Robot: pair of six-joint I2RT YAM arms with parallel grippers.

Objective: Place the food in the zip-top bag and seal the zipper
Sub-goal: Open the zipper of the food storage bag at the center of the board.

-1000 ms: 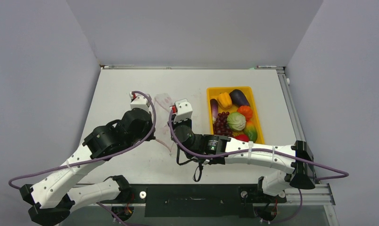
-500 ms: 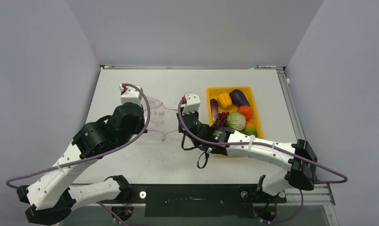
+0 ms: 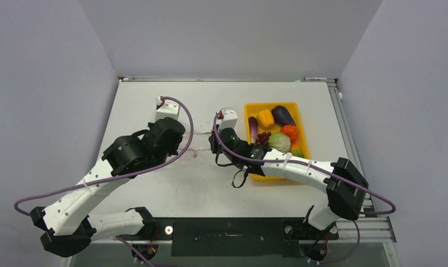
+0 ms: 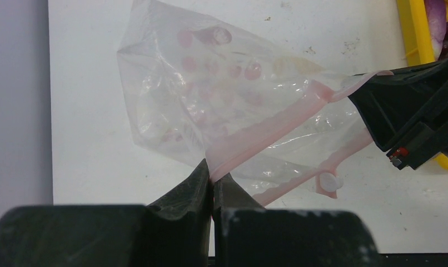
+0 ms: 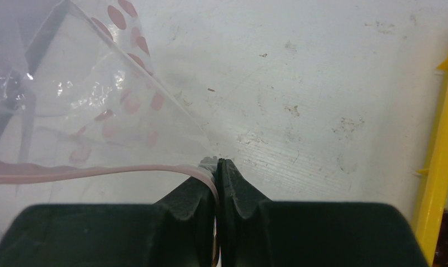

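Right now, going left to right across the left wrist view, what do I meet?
Left gripper, shut on the pink strip → white slider tab → right gripper → yellow tray.

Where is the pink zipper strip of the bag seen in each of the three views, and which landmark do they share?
Top external: zipper, faint, near the picture's centre.
Left wrist: zipper, running from the left gripper up to the right.
Right wrist: zipper, running from the left edge to the right gripper.
Shared landmark: yellow tray, at the right edge in both wrist views.
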